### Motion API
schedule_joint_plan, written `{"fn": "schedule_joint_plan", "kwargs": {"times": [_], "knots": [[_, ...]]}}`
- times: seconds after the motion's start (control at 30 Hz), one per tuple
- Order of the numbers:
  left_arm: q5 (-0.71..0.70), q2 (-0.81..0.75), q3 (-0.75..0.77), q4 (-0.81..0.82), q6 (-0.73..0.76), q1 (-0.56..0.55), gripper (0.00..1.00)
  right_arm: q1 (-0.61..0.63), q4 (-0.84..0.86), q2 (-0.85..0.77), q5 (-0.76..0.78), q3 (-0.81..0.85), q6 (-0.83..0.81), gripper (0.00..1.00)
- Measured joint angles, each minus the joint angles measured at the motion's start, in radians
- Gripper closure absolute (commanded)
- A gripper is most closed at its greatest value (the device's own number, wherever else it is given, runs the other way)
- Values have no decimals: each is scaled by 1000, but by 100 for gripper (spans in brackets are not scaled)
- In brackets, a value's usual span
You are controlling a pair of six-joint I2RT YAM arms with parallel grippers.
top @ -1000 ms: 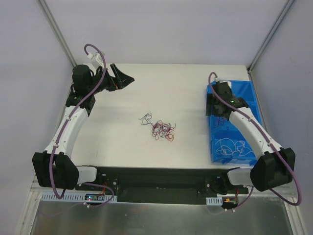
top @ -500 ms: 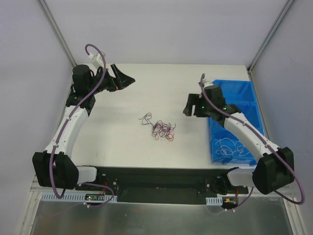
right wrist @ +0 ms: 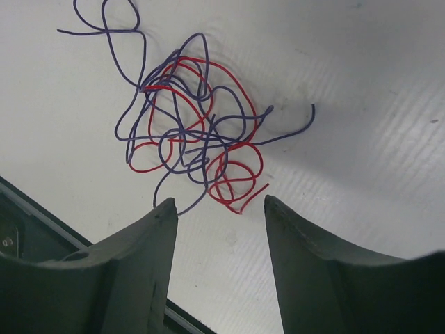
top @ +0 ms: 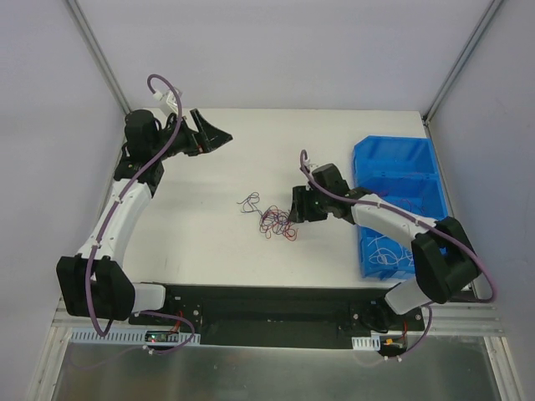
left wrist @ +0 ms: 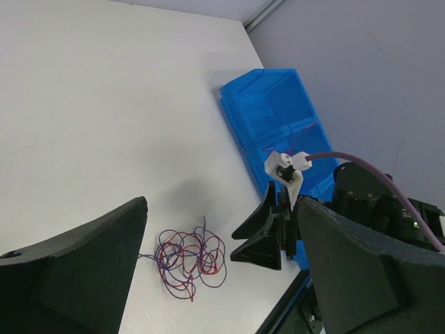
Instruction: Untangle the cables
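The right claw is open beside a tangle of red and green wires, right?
Not green: the tangle of wires is red and purple, as the right wrist view shows. The right claw is open beside it.

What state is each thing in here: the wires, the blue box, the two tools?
Red and purple cables: tangled in one clump, not held.
White cables: lying loose in the bin's near compartment.
Bin: upright, open-topped.
Left tool: open, empty, far from the clump.
Right tool: open, empty, close to the clump.
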Motion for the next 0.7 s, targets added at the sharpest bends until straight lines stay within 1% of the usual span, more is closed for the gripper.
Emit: {"fn": "schedule_joint_plan", "kwargs": {"times": [0.07, 0.1, 0.17, 0.2, 0.27, 0.33, 0.4, 0.5, 0.6, 0.7], "knots": [[10, 7, 0, 2, -5, 0, 13, 16, 11, 31, -10, 8, 1, 63], [14, 11, 2, 2, -7, -1, 13, 21, 22, 43, -17, 12, 0, 68], [23, 19, 11, 2, -9, -3, 14, 26, 40, 61, -25, 18, 1, 68], [26, 25, 20, 1, -11, -8, 14, 28, 47, 70, -24, 22, 5, 66], [27, 36, 50, 0, -21, -24, 13, 29, 61, 82, -23, 29, 6, 64], [28, 46, 86, 0, -31, -52, 13, 29, 74, 90, -23, 30, 5, 66], [28, 53, 128, -2, -43, -85, 12, 30, 87, 98, -24, 31, 5, 75], [27, 55, 174, -7, -53, -133, 13, 32, 107, 111, -35, 32, 8, 92], [22, 48, 190, -11, -53, -187, 12, 37, 121, 108, -42, 32, 16, 99], [-3, 16, 143, -18, -45, -254, 11, 39, 127, 58, -42, 11, 20, 99]]}}
